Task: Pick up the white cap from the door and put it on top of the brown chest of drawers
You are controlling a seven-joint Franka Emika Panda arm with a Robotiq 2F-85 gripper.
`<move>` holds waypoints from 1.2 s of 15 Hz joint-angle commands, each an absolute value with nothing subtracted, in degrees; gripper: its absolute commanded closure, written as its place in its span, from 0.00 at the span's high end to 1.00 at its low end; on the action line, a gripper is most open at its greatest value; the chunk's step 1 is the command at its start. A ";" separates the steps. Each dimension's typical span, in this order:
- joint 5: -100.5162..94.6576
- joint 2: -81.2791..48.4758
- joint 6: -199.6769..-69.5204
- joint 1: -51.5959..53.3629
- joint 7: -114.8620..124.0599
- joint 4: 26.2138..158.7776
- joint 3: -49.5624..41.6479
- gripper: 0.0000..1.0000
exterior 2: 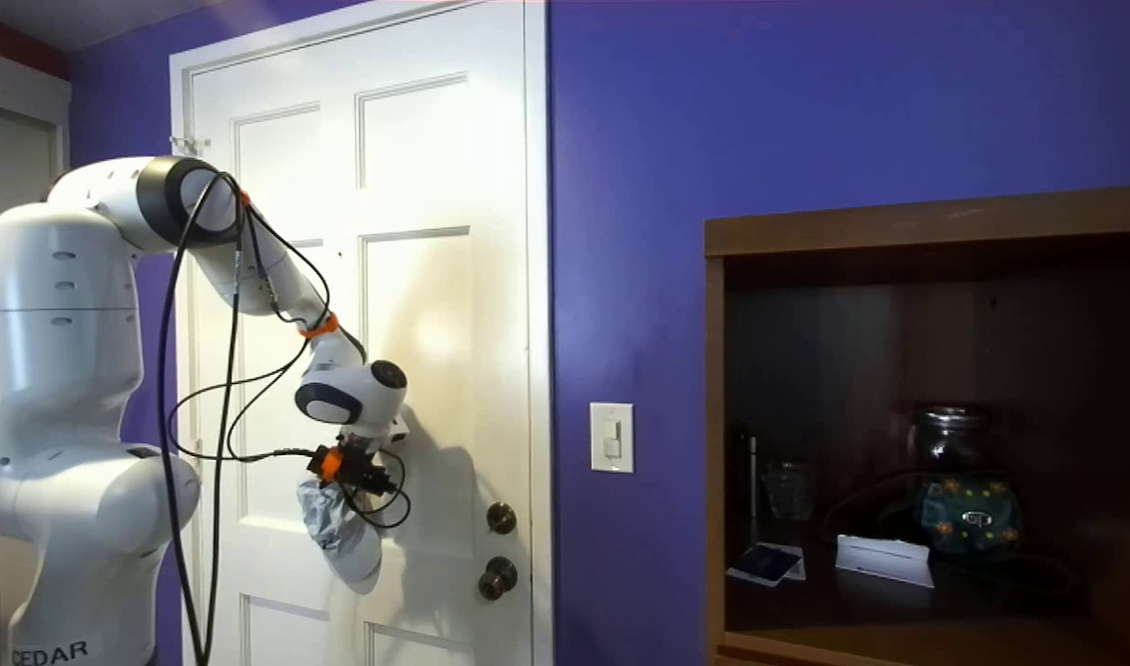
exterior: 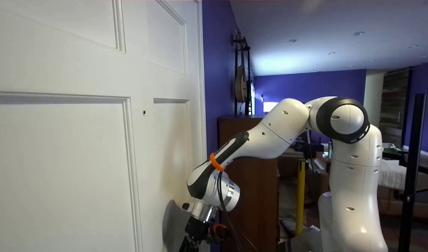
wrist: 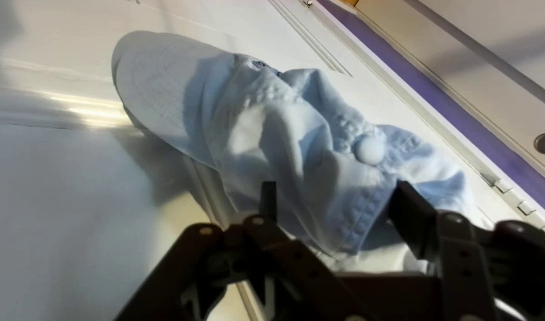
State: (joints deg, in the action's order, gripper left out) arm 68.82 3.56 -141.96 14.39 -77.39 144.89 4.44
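The white cap (exterior 2: 338, 532) hangs at the white door (exterior 2: 417, 153), brim downward, in an exterior view. In the wrist view the cap (wrist: 290, 133) fills the middle, with its crown and rear edge toward my gripper (wrist: 335, 191). My fingers are apart, with crumpled cap fabric between or just beyond them; I cannot tell whether they touch it. My gripper (exterior 2: 354, 481) is at the cap's upper end. In an exterior view the gripper (exterior: 189, 243) is partly cut off and the cap is out of view. The brown chest of drawers (exterior: 249, 196) stands past the door; its top front edge (exterior 2: 898, 220) also shows.
Brass-coloured knobs (exterior 2: 497, 581) are on the door's right side. A light switch (exterior 2: 611, 437) is on the purple wall between door and chest. The chest's open compartment holds a jar (exterior 2: 951, 435), a green bag (exterior 2: 970, 518) and cards. A yellow post (exterior: 300, 197) stands near the arm.
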 commanded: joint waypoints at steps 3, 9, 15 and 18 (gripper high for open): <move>71.06 1.73 -141.06 12.11 -80.66 142.75 6.38 0.24; 70.37 2.62 -138.91 11.64 -82.65 142.59 6.75 0.00; 69.67 5.14 -139.71 11.83 -83.17 143.87 7.48 0.01; 68.70 7.22 -141.08 11.87 -82.09 144.90 7.82 0.01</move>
State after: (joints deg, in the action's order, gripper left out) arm 69.12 3.96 -140.17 12.87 -82.09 143.46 6.54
